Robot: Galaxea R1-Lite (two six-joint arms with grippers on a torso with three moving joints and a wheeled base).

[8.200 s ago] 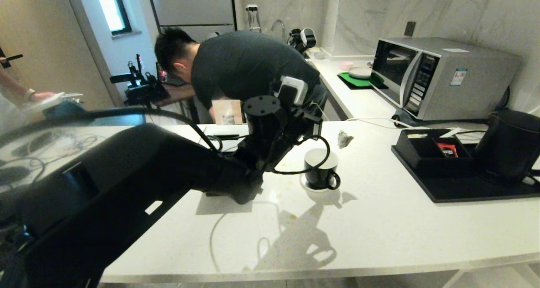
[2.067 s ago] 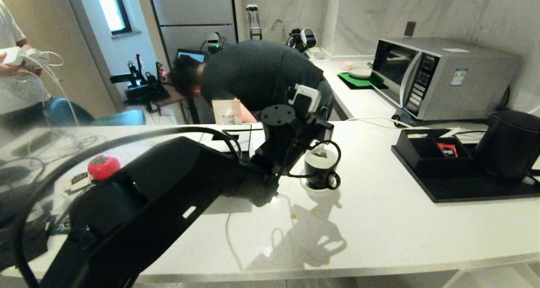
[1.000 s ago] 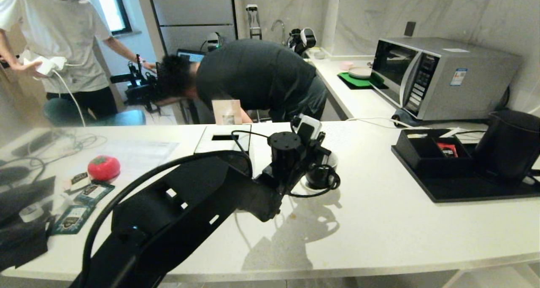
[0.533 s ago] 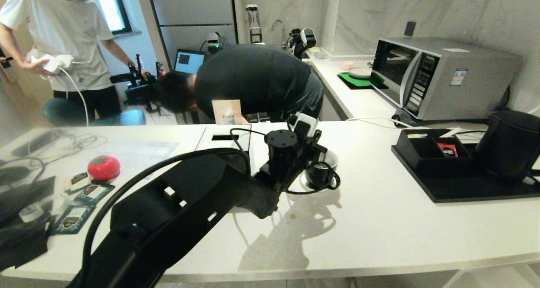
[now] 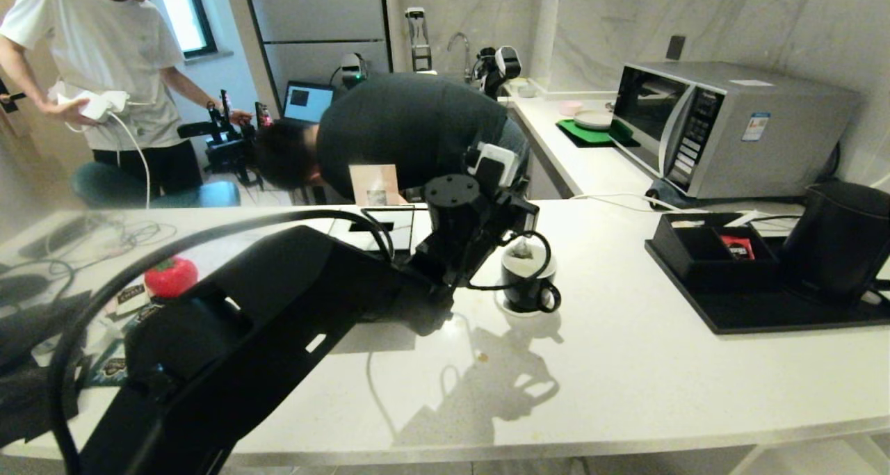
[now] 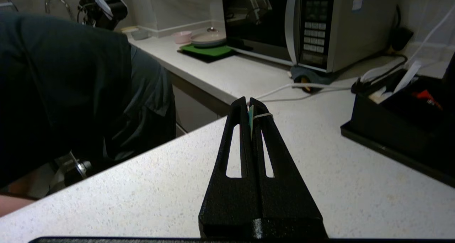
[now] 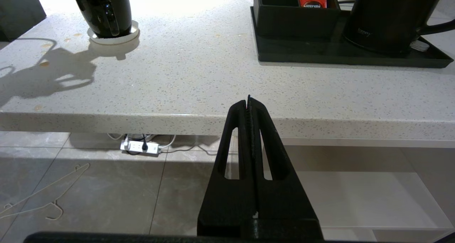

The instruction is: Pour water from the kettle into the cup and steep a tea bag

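Note:
The black cup (image 5: pixel 528 286) stands on its white saucer (image 5: pixel 512 309) mid-counter; the right wrist view also shows the cup (image 7: pixel 103 10). My left gripper (image 5: pixel 526 218) hovers just above it, shut on the tea bag's green tag (image 6: pixel 250 115) and string. The pale tea bag (image 5: pixel 521 251) hangs from the string at the cup's mouth. Water in the cup cannot be made out. The black kettle (image 5: pixel 838 242) stands on a black tray (image 5: pixel 765 318) at the far right. My right gripper (image 7: pixel 247 102) is parked by the counter's front edge, shut and empty.
A black organiser box (image 5: pixel 709 252) with a red sachet shares the tray; a microwave (image 5: pixel 716 127) stands behind it. One person (image 5: pixel 410 127) bends over beyond the counter and another (image 5: pixel 104 65) stands at back left. A red ball (image 5: pixel 170 277) and sachets lie at left.
My left gripper has risen from low over the cup, and the tea bag has come up with it to the cup's mouth. The right arm has not moved.

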